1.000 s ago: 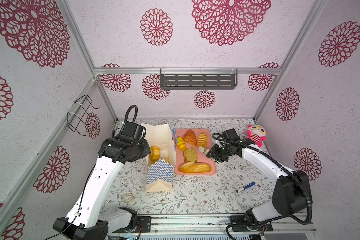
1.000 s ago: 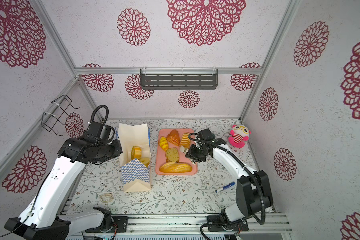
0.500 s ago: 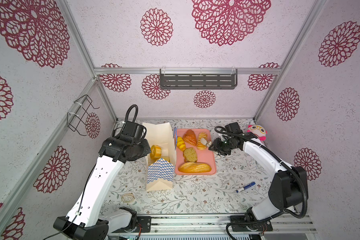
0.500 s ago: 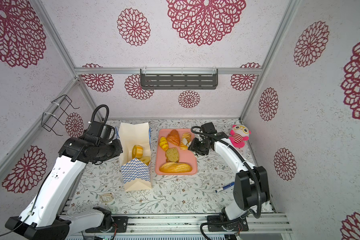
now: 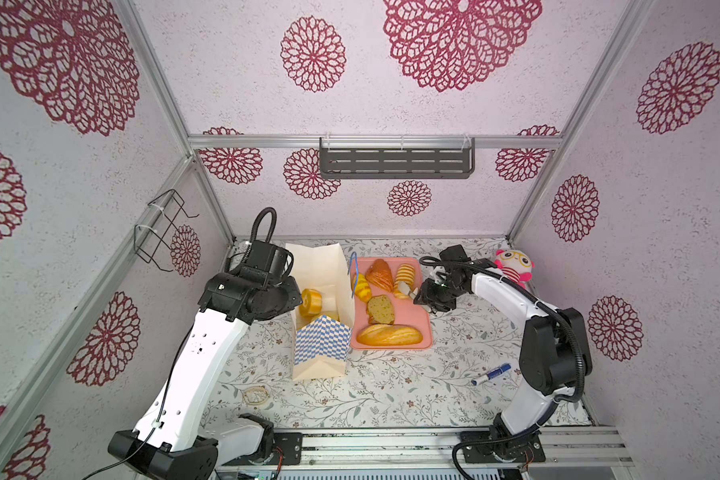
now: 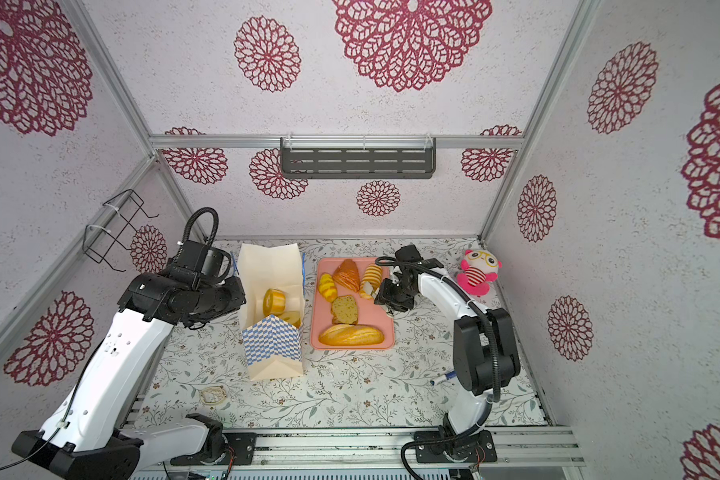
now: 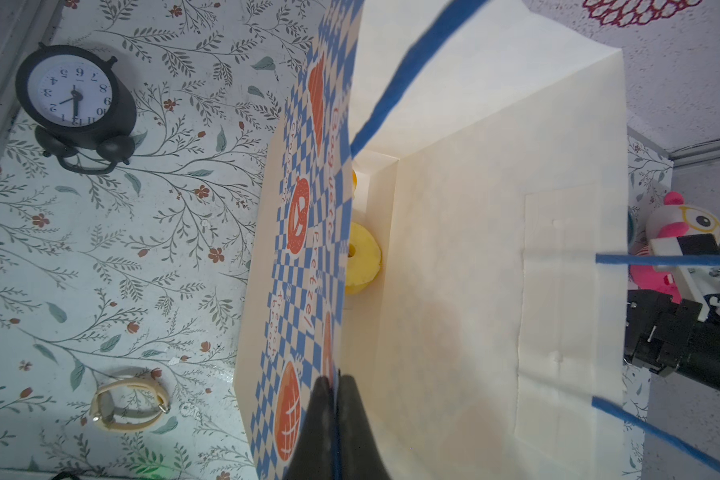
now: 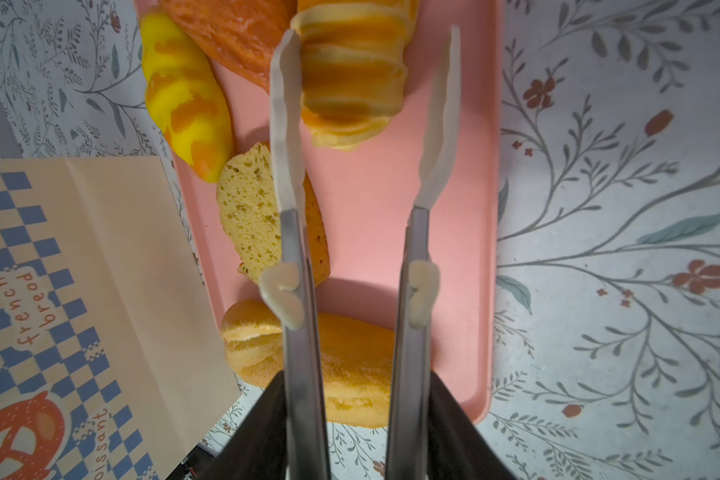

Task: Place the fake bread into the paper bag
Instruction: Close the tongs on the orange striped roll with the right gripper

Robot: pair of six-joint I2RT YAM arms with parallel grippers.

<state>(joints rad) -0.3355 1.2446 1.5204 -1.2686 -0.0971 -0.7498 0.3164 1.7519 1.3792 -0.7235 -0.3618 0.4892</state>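
Right wrist view looks along the right gripper point(image 8: 370, 50): its two long fingers with white tips stand well apart, and the ridged roll point(image 8: 350, 83) lies between the tips on the pink tray point(image 8: 362, 232). One tip is at the side of the roll, the other is clearly apart from it, so nothing is gripped. On the same tray lie also the yellow croissant point(image 8: 186, 108), the speckled slice point(image 8: 248, 216), the long loaf point(image 8: 350, 365) and, toward the back wall, the brown croissant point(image 5: 379, 274). In both top views the paper bag point(image 5: 321, 347) stands upright on the table point(image 5: 391, 395) just beside the tray, its mouth open. Inside it a yellow ring point(image 5: 311, 302) stands on edge, with a second yellow piece point(image 6: 290, 318) near it. The left gripper point(image 7: 336, 378) is fully closed and pinches the upper edge of the bag's checkered wall. A pink plush toy point(image 5: 513, 268) sits near the back right corner, and a blue marker point(image 5: 491, 374) lies on the table, well apart from the tray
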